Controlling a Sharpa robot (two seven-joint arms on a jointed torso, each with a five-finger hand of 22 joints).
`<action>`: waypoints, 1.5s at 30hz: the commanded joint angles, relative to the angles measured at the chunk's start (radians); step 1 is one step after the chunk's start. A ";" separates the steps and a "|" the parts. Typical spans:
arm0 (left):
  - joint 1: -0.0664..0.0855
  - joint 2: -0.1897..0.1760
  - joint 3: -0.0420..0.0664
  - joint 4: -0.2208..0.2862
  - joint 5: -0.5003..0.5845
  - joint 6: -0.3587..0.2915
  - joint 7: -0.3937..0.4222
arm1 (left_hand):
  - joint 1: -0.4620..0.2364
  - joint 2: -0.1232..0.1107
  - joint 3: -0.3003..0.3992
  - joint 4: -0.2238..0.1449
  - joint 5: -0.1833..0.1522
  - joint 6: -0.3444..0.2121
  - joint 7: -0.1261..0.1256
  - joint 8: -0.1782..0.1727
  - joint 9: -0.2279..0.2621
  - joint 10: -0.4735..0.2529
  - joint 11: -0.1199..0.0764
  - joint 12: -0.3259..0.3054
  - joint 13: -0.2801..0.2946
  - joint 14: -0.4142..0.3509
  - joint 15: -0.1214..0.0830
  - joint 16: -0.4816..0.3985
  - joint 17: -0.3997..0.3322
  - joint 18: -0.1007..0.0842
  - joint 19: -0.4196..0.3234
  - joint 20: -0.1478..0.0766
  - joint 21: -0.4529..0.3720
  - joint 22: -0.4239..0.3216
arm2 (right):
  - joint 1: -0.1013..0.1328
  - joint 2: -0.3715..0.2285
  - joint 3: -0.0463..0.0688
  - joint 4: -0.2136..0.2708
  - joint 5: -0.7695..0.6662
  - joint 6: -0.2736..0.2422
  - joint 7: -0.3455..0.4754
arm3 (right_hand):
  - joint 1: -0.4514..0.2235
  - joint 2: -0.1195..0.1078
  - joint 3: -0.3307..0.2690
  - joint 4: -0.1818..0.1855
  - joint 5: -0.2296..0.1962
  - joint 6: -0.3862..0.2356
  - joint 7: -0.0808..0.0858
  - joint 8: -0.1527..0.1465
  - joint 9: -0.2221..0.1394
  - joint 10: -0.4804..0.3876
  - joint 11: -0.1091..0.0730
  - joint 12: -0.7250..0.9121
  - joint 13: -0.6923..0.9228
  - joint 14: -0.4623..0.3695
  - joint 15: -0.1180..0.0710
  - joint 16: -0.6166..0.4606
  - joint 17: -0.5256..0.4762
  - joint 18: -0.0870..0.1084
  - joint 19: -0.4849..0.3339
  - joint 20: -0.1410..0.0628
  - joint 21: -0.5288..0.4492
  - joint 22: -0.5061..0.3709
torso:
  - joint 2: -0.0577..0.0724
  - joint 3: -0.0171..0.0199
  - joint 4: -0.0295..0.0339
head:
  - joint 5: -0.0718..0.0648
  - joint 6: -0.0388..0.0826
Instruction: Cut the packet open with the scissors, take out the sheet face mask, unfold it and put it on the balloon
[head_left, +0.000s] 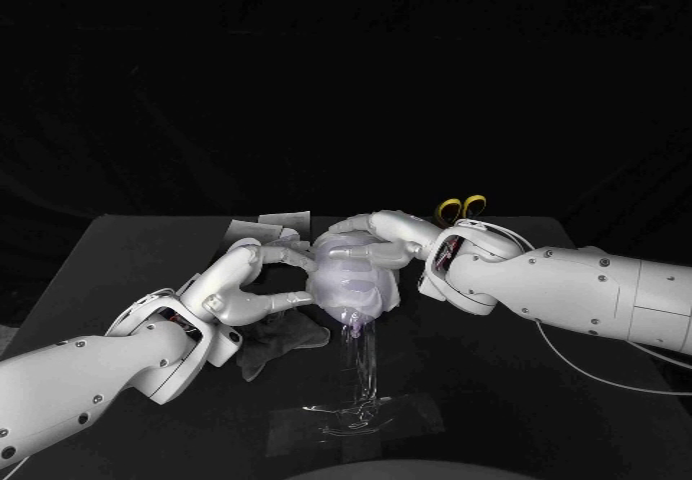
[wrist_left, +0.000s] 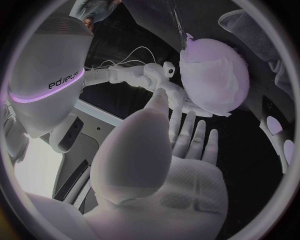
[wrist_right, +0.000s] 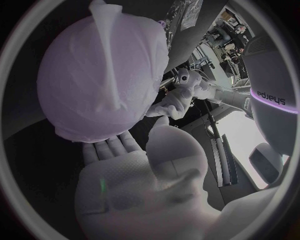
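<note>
On the far left of the tabletop (head_left: 577, 420), just behind the left arm, lie pale pieces of the cut packet (head_left: 274, 223). The left robot hand (head_left: 267, 285) reaches in from that side with its fingers apart. Its thumb lies low on the balloon's flank and its other fingers touch the side higher up. In the left wrist view those fingers run straight and spread, with their tips reaching the covered balloon. Under this hand a dark crumpled cloth (head_left: 281, 340) lies on the tabletop.

In the middle the balloon (head_left: 372, 298) sits on a clear stand (head_left: 358, 370) whose base rests on the tabletop near the front edge. The sheet face mask (wrist_right: 100, 75) is draped over the balloon and clings to most of its surface, with a raised fold running down it (plain in the right wrist view).

The right robot hand (head_left: 397, 232) comes in from the right and lies over the top of the balloon. Its fingers are laid out side by side against the mask, and I cannot tell whether any of them pinch its edge. Behind this hand's wrist, the yellow handles of the scissors (head_left: 462, 208) show at the back of the tabletop.
</note>
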 joint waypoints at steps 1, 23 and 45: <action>0.000 -0.002 0.001 0.000 0.050 -0.011 0.028 | -0.001 0.004 0.008 -0.001 -0.001 0.009 0.045 -0.005 0.001 0.008 0.001 -0.005 0.000 0.009 0.001 0.003 0.001 -0.010 0.008 -0.002 0.005 0.001 | -0.001 0.004 -0.001 -0.011 -0.028 0.044 -0.033 | -0.015 0.001 -0.010 0.000 -0.006 0.001 0.134 0.004 -0.001 0.000 0.000 0.005 0.000 0.000 -0.003 0.002 0.000 0.001 0.000 0.001 0.005 0.002 | 0.000 0.0003 -0.0002 | 0.000 0.001; 0.001 -0.007 0.001 -0.003 0.082 0.003 0.028 | 0.004 0.005 0.012 -0.002 -0.001 0.009 0.050 -0.009 0.000 0.003 0.002 -0.012 -0.001 0.005 0.002 -0.004 0.000 -0.013 0.009 -0.001 0.005 -0.001 | 0.001 0.026 -0.001 -0.057 -0.045 0.059 -0.076 | -0.027 0.000 -0.053 -0.002 -0.006 -0.122 0.136 -0.030 -0.038 -0.142 0.006 -0.005 -0.010 -0.044 0.002 -0.004 -0.009 -0.005 0.010 0.001 0.010 0.004 | 0.000 0.0014 -0.0005 | -0.003 0.002; 0.001 -0.003 0.001 -0.008 0.162 0.019 0.025 | 0.007 0.006 0.018 -0.001 -0.001 0.006 0.057 -0.017 -0.001 -0.011 0.006 -0.024 -0.002 -0.004 0.004 -0.015 -0.002 -0.015 0.012 -0.001 0.005 -0.003 | 0.005 -0.024 -0.001 -0.026 0.150 -0.028 0.007 | -0.047 -0.011 -0.073 -0.005 -0.006 -0.117 0.138 -0.026 -0.037 -0.158 0.011 -0.003 -0.009 -0.063 0.008 -0.004 -0.012 -0.010 0.012 0.001 0.010 0.002 | 0.000 0.0021 -0.0025 | -0.013 0.001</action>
